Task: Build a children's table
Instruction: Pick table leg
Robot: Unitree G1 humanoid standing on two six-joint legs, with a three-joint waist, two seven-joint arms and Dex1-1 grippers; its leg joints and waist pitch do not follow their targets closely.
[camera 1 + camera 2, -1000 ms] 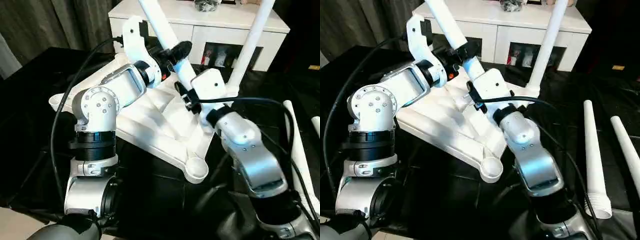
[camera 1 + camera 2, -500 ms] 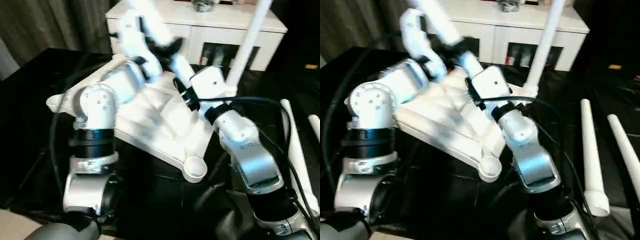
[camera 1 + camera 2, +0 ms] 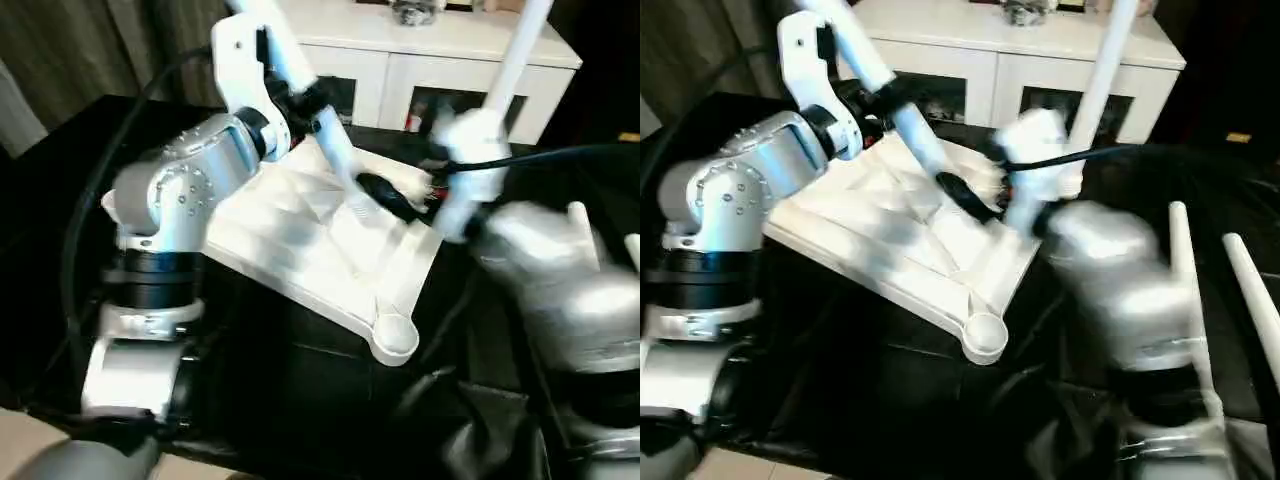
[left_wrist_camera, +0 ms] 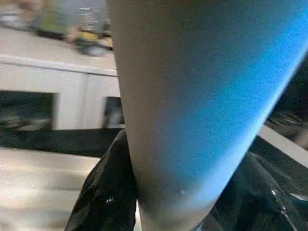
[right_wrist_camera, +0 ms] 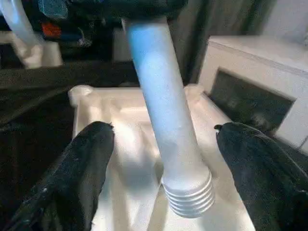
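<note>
One white tapered plastic leg (image 3: 1102, 85) stands in the upturned white tabletop (image 3: 875, 235) (two lie aside); left gripper (image 3: 890, 95) grasps another tube (image 5: 166, 120), right gripper (image 5: 166, 159) released.

Square white plastic tabletop (image 3: 310, 240) lying ribbed underside up on the black surface (image 3: 60, 200), tilted; one tapered white tube leg (image 3: 1105, 80) upright in a far corner socket; another leg (image 5: 166, 120) slanting above the underside, threaded end free; two more legs (image 3: 1185, 290) lying alongside.

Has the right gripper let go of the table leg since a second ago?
Yes. The right gripper has opened and pulled back from the leg, toward the upright leg; the left gripper holds the leg alone.
</note>
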